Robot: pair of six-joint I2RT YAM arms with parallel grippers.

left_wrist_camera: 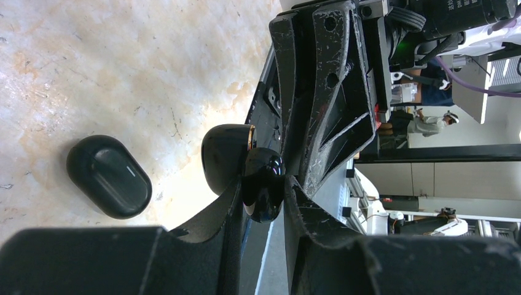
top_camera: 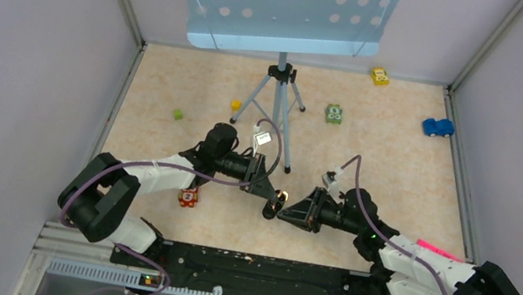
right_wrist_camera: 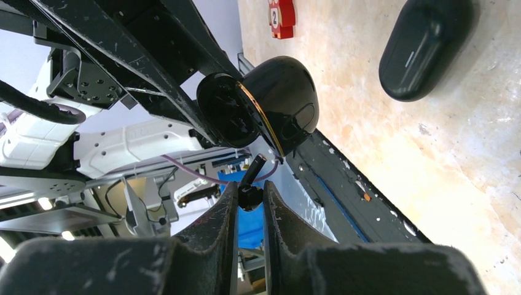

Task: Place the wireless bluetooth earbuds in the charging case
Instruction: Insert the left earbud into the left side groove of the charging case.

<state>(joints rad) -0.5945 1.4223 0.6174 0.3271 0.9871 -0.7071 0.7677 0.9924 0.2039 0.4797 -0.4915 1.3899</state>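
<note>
Earbud (right_wrist_camera: 279,98) first: who has it at this moment?

Your right gripper has it. The fingers (left_wrist_camera: 215,215) are closed narrow on the small dark part. The matte round part with the thin gold ring belongs to the charging case. It is held in the air, above the table (left_wrist_camera: 123,74).

And the charging case (left_wrist_camera: 109,176)?

It is in your left gripper, in the air, and the lid is open. The black oval on the table, with a short pale line on its face, is another thing. In your left wrist view that oval is beside the gripper, apart from the earbud, and nothing touches it. In your right wrist view a red block (right_wrist_camera: 281,17) with the number 2 is farther behind it.

And the right gripper (right_wrist_camera: 250,193)?

Its tips hold the earbud and point at the open case from the opposite side, very near; whether they touch it, I cannot tell. The jaws stand narrow, with a slim gap. A small dark thing shows in this gap, and it is the earbud, held there
</note>
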